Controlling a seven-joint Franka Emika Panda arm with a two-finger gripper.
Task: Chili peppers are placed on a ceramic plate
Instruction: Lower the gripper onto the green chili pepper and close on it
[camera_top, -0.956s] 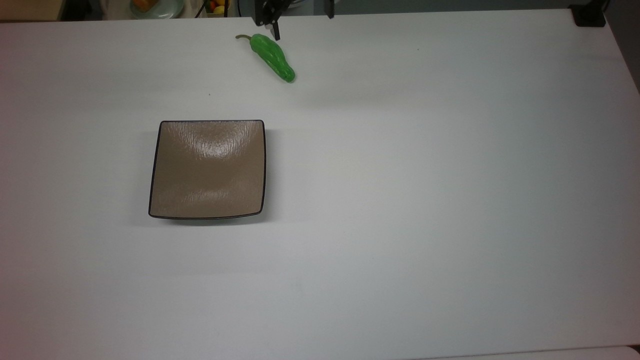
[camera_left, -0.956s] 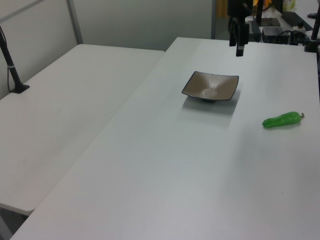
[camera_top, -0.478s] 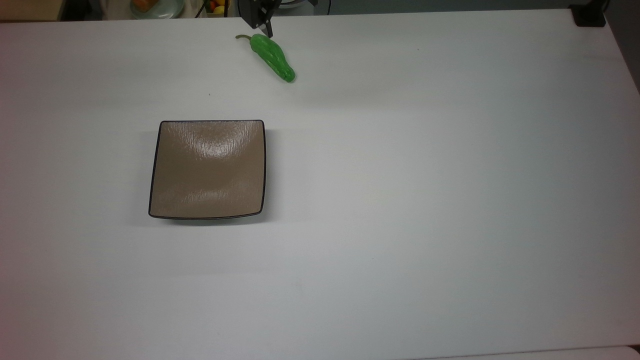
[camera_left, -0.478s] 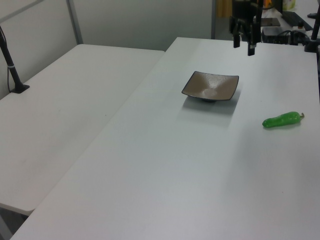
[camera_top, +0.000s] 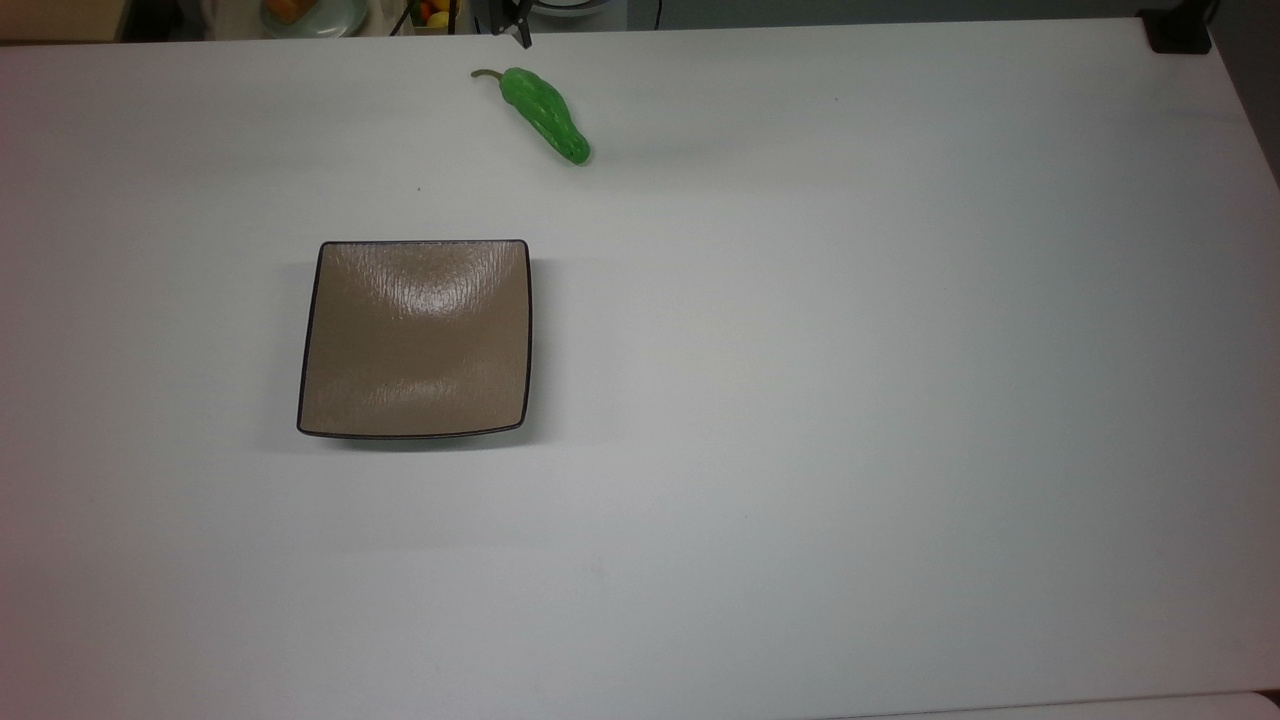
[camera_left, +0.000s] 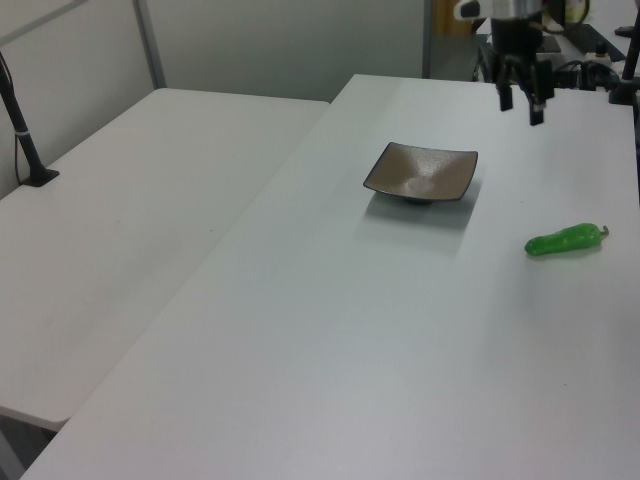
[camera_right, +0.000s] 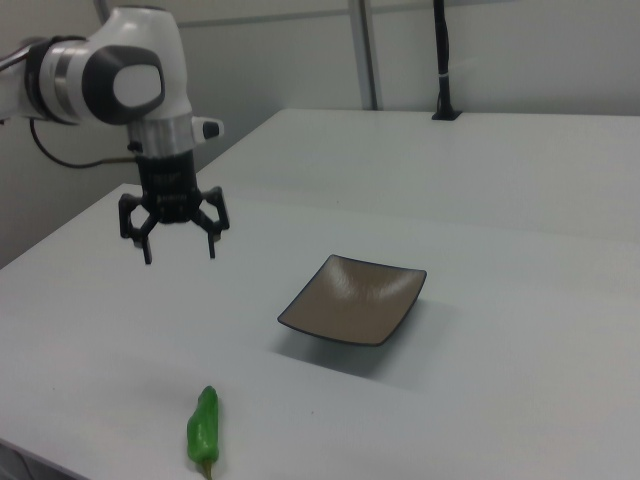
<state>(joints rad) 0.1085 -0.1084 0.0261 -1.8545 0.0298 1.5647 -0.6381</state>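
1. Clearly, the gripper hangs high above the worktop with its jaws spread wide and nothing between them, a ready stance for coming down over something.
2. The green chili pepper lies flat on the bare worktop near the top view's upper edge, its stem pointing to the top view's left; it is untouched, so the pickup is judged not yet begun.
3. The square ceramic plate sits empty, well apart from the pepper, its shallow dished centre suited to keep a rounded pepper from rolling off.
4. In the right view the gripper is up and away from the pepper, so a lateral approach and a descent appear necessary.
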